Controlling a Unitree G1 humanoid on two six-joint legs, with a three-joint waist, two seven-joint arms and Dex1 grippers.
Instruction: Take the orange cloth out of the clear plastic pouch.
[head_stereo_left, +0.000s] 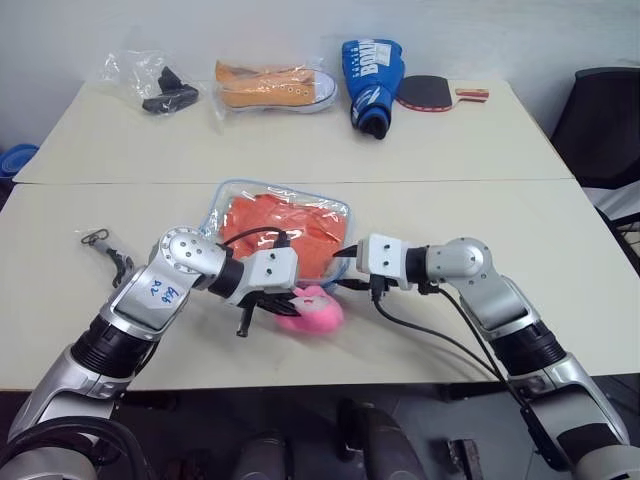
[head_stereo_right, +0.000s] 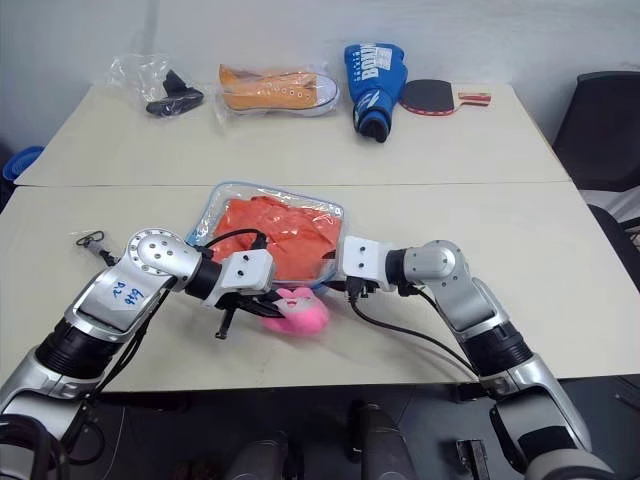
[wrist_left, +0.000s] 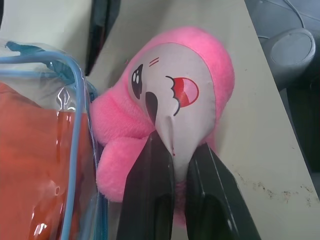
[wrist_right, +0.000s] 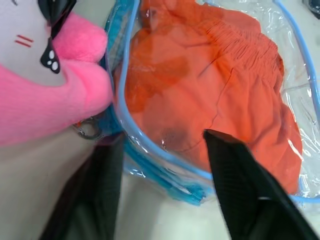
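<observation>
Orange cloth (wrist_right: 210, 85), one, soft gathered fabric, sealed inside one clear vinyl pouch with light blue zip trim (head_stereo_left: 226, 195), lying mid-table near the front edge. Pink plush toy with a white printed face (wrist_left: 170, 95), one, attached at the pouch's near corner. Left gripper (wrist_left: 172, 150), one, clenched on the plush, anchoring the pouch. Right gripper (wrist_right: 160, 145), one, fingers apart, straddling the pouch's blue-trimmed edge, not yet clamped. Step in hand, by judgement: securing the pouch for opening. Next move calls for finding the zip and parting it before reaching the cloth.
</observation>
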